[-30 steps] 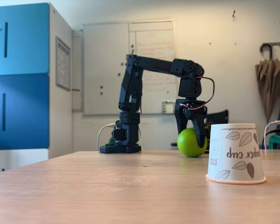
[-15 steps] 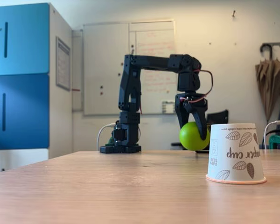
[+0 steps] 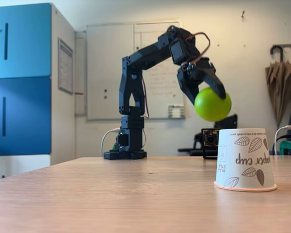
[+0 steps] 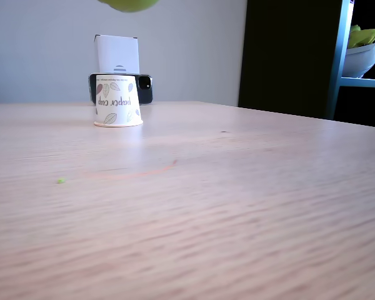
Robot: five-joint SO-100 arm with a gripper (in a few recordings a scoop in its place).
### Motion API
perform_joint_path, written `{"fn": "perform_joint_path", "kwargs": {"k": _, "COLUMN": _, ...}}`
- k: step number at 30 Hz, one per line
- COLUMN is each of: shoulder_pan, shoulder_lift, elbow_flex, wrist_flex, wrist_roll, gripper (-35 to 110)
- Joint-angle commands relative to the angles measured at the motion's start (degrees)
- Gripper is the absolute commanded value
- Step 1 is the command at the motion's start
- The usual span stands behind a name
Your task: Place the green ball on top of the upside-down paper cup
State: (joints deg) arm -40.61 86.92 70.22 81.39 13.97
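Green ball [image 3: 212, 105] gripped in the hand [image 3: 214, 97], above the rim-down paper cup [image 3: 245, 159].

lime-green ball [image 3: 212, 105] held aloft above leaf-printed paper cup [image 3: 245, 159], upside down on table.

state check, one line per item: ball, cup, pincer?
green ball: held in the air, clear of the table, higher than the cup's top
upside-down paper cup: inverted, rim on the table, nothing on top
pincer: shut on the ball, angled downward
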Motion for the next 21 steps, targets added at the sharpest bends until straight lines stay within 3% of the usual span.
{"fn": "perform_joint_path", "kwargs": {"k": 1, "shoulder_pan": 3.43, "shoulder_lift": -2.72, "elbow_flex": -10.37, "wrist_flex": -1.23, "wrist_roll": -3.08, "gripper": 29}}
{"fn": "perform_joint_path", "kwargs": {"k": 7, "shoulder_pan": 8.61, "shoulder_lift": -14.33, "elbow_flex": -28.3, "wrist_flex": -2.99, "wrist_roll": -7.65, "gripper": 29}}
{"fn": "perform_joint_path", "kwargs": {"k": 21, "shoulder_pan": 13.89, "shoulder_lift": -29.62, "elbow_flex": -39.99, "wrist_flex": -13.71, "wrist_roll": -7.65, "gripper": 29}}
